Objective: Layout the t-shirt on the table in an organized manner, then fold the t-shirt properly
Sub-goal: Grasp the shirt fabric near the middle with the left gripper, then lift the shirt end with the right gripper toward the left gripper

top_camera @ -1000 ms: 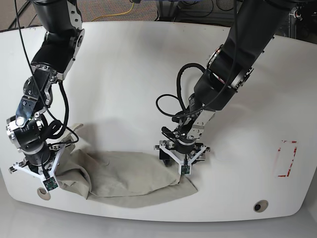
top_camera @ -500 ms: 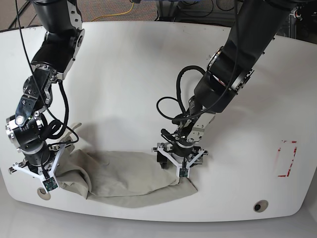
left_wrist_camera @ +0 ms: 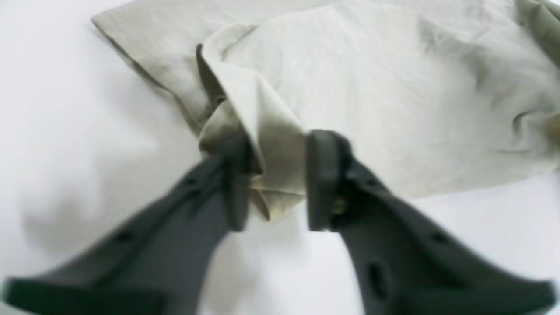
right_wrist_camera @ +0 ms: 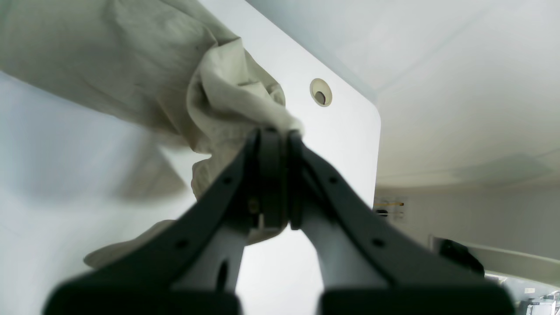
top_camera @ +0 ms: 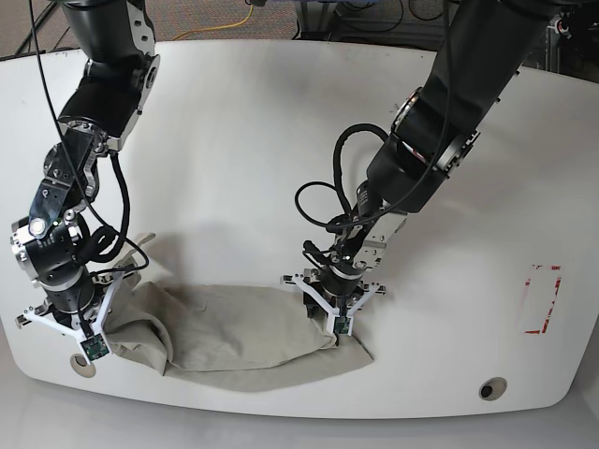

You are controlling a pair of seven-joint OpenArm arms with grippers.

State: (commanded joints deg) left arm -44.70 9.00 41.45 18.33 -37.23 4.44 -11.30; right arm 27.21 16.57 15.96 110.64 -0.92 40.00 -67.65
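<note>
Wrist views: right gripper point(right_wrist_camera: 274, 135) clamped on t-shirt point(top_camera: 243, 327) edge; left gripper point(left_wrist_camera: 273, 179) part-open, apparently straddling a fold.

Bright, even light fills all views. The glossy table point(top_camera: 281, 122) shows soft shadows beneath both arms. In both wrist views each pincer point(left_wrist_camera: 273, 179) is blurred, its base most; cloth beyond it is sharper.

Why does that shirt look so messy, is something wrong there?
The shirt is not spread out: it lies bunched and wrinkled along the table's near edge. The right tool is shut on a crumpled wad of it. The left tool straddles a raised fold, its fingers apart. No tear or spill shows.
</note>
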